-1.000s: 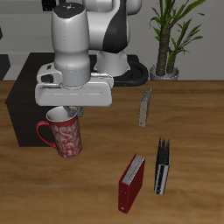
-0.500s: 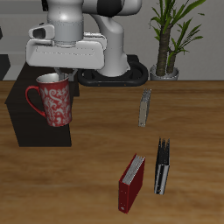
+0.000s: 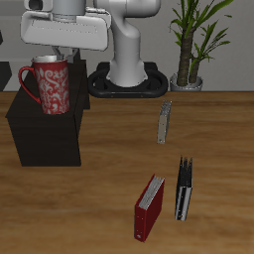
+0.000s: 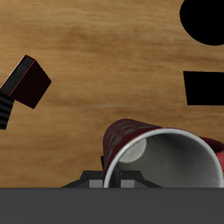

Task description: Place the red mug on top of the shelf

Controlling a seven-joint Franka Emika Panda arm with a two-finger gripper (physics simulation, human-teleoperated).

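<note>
The red mug [image 3: 50, 87], with its pale speckled pattern and loop handle, hangs upright from my gripper [image 3: 57, 62], which is shut on its rim. The mug is held just above the flat top of the black shelf [image 3: 45, 134] at the table's side, near the shelf's front part. I cannot tell whether its bottom touches the top. In the wrist view the mug's light rim and grey inside [image 4: 166, 162] show right below the gripper [image 4: 112, 178], with the red wall beside them.
An upright red book [image 3: 149, 208] and a black book [image 3: 185, 189] stand near the table's front edge. A grey book [image 3: 165, 121] stands mid-table. A potted plant [image 3: 189, 45] is at the back beside the robot's base [image 3: 124, 81]. The red book [image 4: 31, 80] also shows in the wrist view.
The gripper has lifted the mug from beside the shelf's front face, up and back over the shelf's top. The mug has stayed upright.
</note>
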